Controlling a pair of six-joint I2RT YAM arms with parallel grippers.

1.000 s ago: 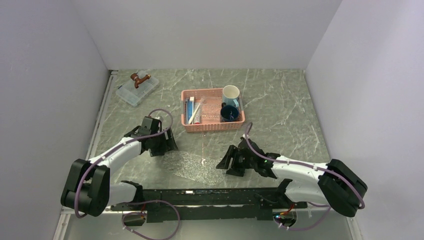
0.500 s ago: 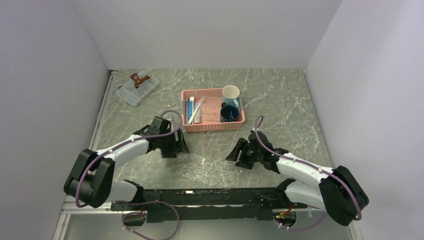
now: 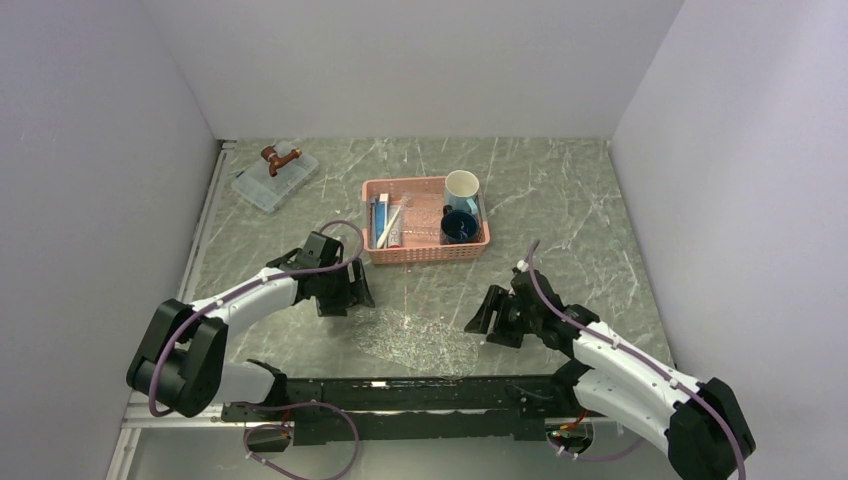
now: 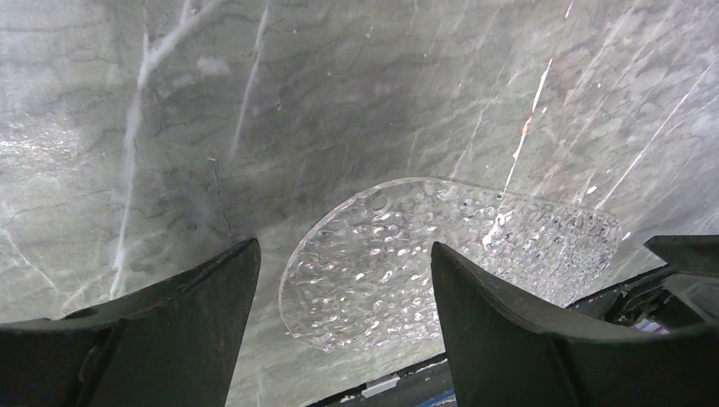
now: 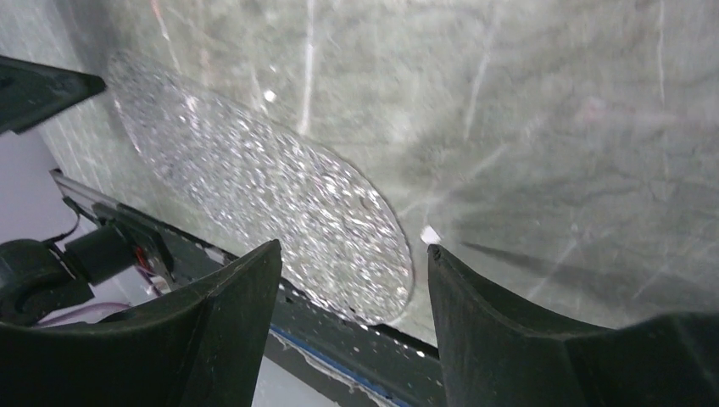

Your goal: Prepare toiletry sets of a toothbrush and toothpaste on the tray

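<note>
Hovering open and empty: left end effector [image 3: 343, 292], right end effector [image 3: 490, 322]. The tray [image 3: 415, 342] lies bare between them. One toothbrush [image 3: 388, 225] and toothpaste [image 3: 377, 214] lie side by side in the pink basket [image 3: 425, 252], beyond the left end effector. Risk: pinching both together, or snagging the lattice wall, given tight packing.

The left arm [image 3: 250, 293] reaches forward and inward from its base, elbow bent at the near left, white forearm angled toward centre. The left claw [image 3: 342, 297] tips downward, jaws wide apart, nothing between them. The right arm [image 3: 620, 362] stretches inward from the near right, forearm low. The right claw [image 3: 488, 322] faces left, jaws spread, empty. The claws are well apart.
</note>
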